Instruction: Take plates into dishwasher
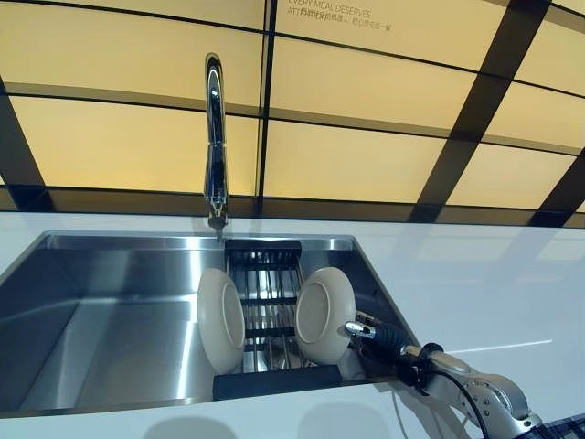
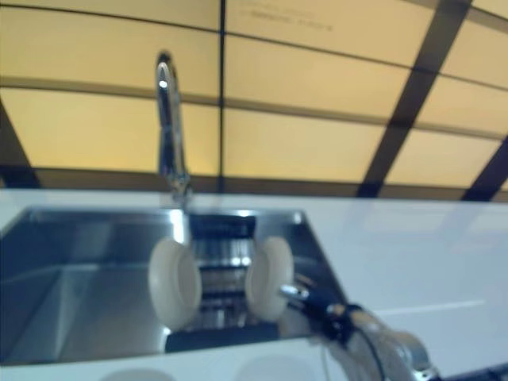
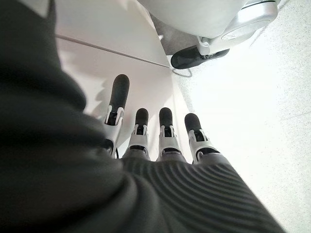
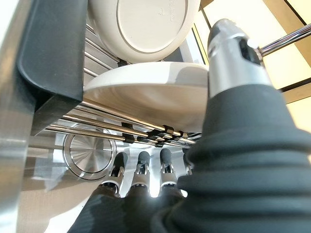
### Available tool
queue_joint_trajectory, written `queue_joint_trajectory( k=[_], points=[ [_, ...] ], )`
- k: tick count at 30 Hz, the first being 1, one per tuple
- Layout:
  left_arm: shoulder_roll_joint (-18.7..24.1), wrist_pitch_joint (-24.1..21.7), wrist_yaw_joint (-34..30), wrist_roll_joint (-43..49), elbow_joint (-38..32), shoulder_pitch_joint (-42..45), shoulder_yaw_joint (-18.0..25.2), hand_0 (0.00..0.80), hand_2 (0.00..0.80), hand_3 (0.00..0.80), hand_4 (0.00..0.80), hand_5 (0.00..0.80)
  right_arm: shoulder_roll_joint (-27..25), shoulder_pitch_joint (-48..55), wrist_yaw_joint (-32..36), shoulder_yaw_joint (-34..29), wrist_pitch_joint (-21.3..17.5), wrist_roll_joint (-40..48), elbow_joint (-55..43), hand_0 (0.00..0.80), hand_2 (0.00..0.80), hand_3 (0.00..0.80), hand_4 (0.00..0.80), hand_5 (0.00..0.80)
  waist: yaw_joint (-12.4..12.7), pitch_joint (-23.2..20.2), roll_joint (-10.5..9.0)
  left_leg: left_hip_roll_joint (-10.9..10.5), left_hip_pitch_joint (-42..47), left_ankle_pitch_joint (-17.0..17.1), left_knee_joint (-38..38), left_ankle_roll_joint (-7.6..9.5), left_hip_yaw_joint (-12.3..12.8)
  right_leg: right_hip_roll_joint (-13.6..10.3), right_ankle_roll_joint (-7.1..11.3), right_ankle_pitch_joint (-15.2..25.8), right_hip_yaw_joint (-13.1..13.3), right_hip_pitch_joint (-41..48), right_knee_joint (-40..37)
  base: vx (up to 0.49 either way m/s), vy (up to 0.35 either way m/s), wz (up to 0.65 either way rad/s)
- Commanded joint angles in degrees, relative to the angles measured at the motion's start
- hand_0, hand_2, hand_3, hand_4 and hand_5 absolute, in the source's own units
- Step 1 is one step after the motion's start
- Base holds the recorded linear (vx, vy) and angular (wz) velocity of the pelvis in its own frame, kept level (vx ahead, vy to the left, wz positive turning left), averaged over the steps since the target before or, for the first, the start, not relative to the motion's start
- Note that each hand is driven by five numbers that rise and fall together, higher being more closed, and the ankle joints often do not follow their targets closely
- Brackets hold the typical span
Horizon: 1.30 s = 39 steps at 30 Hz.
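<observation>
White counter, steel sink sunk in left, black rack at sink's right, two plates upright on rack

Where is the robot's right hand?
The right hand is at the sink's right end, beside the nearer plate standing in the rack.

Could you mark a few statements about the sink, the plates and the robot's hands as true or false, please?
1. Two plates stand on edge in the rack. True.
2. The rack sits on the white counter. False: it sits inside the sink.
3. The right hand is beside the right-side plate. True.
4. The left hand holds a plate. False: its straight fingers hold nothing.
5. The faucet stands behind the sink. True.
</observation>
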Motion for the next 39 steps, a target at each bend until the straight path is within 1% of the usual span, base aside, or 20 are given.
queue_joint_trajectory(
  k=[1, 11, 20, 26, 30, 31, 33, 34, 36, 37, 38, 39],
  points=[
    [-0.61, -1.71, 1.11, -0.24, 2.48, -5.93, -0.71, 0.000, 0.000, 0.000, 0.000, 0.000, 0.79, -0.06, -0.78, 1.51, -2.10, 0.06, -6.83, 0.000, 0.000, 0.000, 0.000, 0.000, 0.53, -0.10, 0.16, 0.38, -1.42, -0.77, -0.16, 0.78, 1.33, 0.26, 1.63, -1.16, -0.79, -1.00, 3.69, 0.000, 0.000, 0.00],
    [-0.96, -1.71, 1.05, -0.03, 2.42, -5.97, -0.98, 0.000, 0.000, 0.000, 0.000, 0.000, 2.14, -0.26, -1.50, 2.18, -2.20, -0.85, -6.50, 0.000, 0.000, 0.000, 0.000, 0.000, 0.85, 0.18, 0.48, 0.28, -1.42, -0.63, -0.16, 0.87, 0.91, 0.28, 1.48, -1.36, -0.98, -1.04, 4.00, 0.000, 0.000, 0.00],
    [-0.90, -1.37, 0.82, 0.46, 2.47, -6.35, -1.58, 0.000, 0.000, 0.000, 0.000, 0.000, 2.50, -1.17, -3.24, 2.19, -4.41, -1.73, -5.38, 0.000, 0.000, 0.000, 0.000, 0.000, 1.04, 0.36, 0.60, 0.35, -1.13, -0.65, -0.16, 0.97, 0.70, 0.13, 1.44, -1.84, -1.20, -0.95, 4.77, 0.000, 0.000, 0.00],
    [-1.26, -1.19, 0.82, 0.58, 2.49, -6.30, -1.72, 0.000, 0.000, 0.000, 0.000, 0.000, 2.95, -1.94, -4.01, 1.99, -4.65, -3.03, -4.11, 0.000, 0.000, 0.000, 0.000, 0.000, 1.20, 0.23, 0.83, 0.30, -1.01, -0.66, -0.16, 0.98, 0.58, 0.02, 1.44, -1.98, -1.28, -0.76, 4.87, 0.000, 0.000, 0.00],
    [-1.28, -1.70, 0.67, 0.87, 3.03, -6.35, -1.84, 0.000, 0.000, 0.000, 0.000, 0.000, 2.86, -2.84, -5.67, 1.06, -5.72, -3.56, -2.31, 0.000, 0.000, 0.000, 0.000, 0.000, 1.46, 0.29, 0.91, 0.25, -0.95, -0.60, -0.16, 1.13, 0.19, -0.19, 1.48, -2.32, -1.47, -0.82, 5.64, 0.004, 0.001, 0.01],
    [-1.27, -1.66, 0.62, 0.88, 3.08, -6.41, -1.87, 0.000, 0.000, 0.000, 0.000, 0.000, 2.75, -3.07, -5.93, 0.71, -5.80, -3.43, -1.84, 0.069, 0.069, 0.069, 0.069, 0.069, 1.49, 0.30, 0.93, 0.20, -0.90, -0.61, -0.16, 1.19, 0.04, -0.23, 1.47, -2.37, -1.47, -0.80, 5.74, 0.021, 0.005, 0.07],
    [-1.33, -1.69, 0.68, 0.98, 3.30, -6.49, -1.92, 0.000, 0.000, 0.000, 0.000, 0.000, 2.76, -3.24, -6.34, 0.47, -6.25, -3.46, -1.36, 0.091, 0.091, 0.091, 0.091, 0.091, 1.56, 0.25, 0.88, 0.19, -0.88, -0.64, -0.16, 1.19, -0.01, -0.30, 1.51, -2.39, -1.53, -0.74, 5.75, 0.016, 0.000, 0.07],
    [-1.29, -1.66, 0.63, 1.19, 3.45, -6.52, -1.80, 0.000, 0.000, 0.000, 0.000, 0.000, 2.71, -3.49, -6.58, 0.15, -6.58, -3.52, -0.94, 0.132, 0.132, 0.132, 0.132, 0.132, 1.63, 0.21, 0.83, 0.17, -0.81, -0.69, -0.16, 1.20, -0.11, -0.31, 1.53, -2.39, -1.58, -0.65, 5.74, 0.017, -0.006, 0.08],
    [-1.24, -1.78, 0.62, 1.37, 3.64, -6.52, -1.67, 0.000, 0.000, 0.000, 0.000, 0.000, 2.50, -3.85, -6.87, -0.21, -6.67, -3.25, -0.73, 0.144, 0.144, 0.144, 0.144, 0.144, 1.67, 0.17, 0.76, 0.17, -0.81, -0.71, -0.16, 1.20, -0.15, -0.35, 1.57, -2.36, -1.59, -0.64, 5.74, 0.013, -0.006, 0.07],
    [-1.23, -1.79, 0.66, 1.41, 3.83, -6.62, -1.73, 0.000, 0.000, 0.000, 0.000, 0.000, 2.31, -4.33, -7.03, -0.70, -6.92, -3.19, -0.35, 0.179, 0.179, 0.179, 0.179, 0.179, 1.68, 0.15, 0.68, 0.21, -0.77, -0.74, -0.16, 1.20, -0.11, -0.41, 1.60, -2.34, -1.66, -0.60, 5.74, 0.007, -0.004, 0.03],
    [-1.22, -1.86, 0.66, 1.40, 3.90, -6.61, -1.73, 0.000, 0.000, 0.000, 0.000, 0.000, 2.27, -4.43, -7.08, -0.80, -6.98, -3.19, -0.32, 0.188, 0.188, 0.188, 0.188, 0.188, 1.69, 0.17, 0.68, 0.22, -0.76, -0.74, -0.16, 1.21, -0.11, -0.42, 1.60, -2.34, -1.66, -0.59, 5.75, 0.008, -0.003, 0.03],
    [-1.22, -1.92, 0.67, 1.36, 3.95, -6.59, -1.78, 0.000, 0.000, 0.000, 0.000, 0.000, 2.20, -4.64, -7.18, -0.91, -7.01, -3.18, -0.32, 0.216, 0.216, 0.216, 0.216, 0.216, 1.68, 0.14, 0.67, 0.22, -0.76, -0.75, -0.16, 1.20, -0.11, -0.43, 1.60, -2.35, -1.62, -0.60, 5.75, 0.000, 0.000, 0.00]
  ],
)
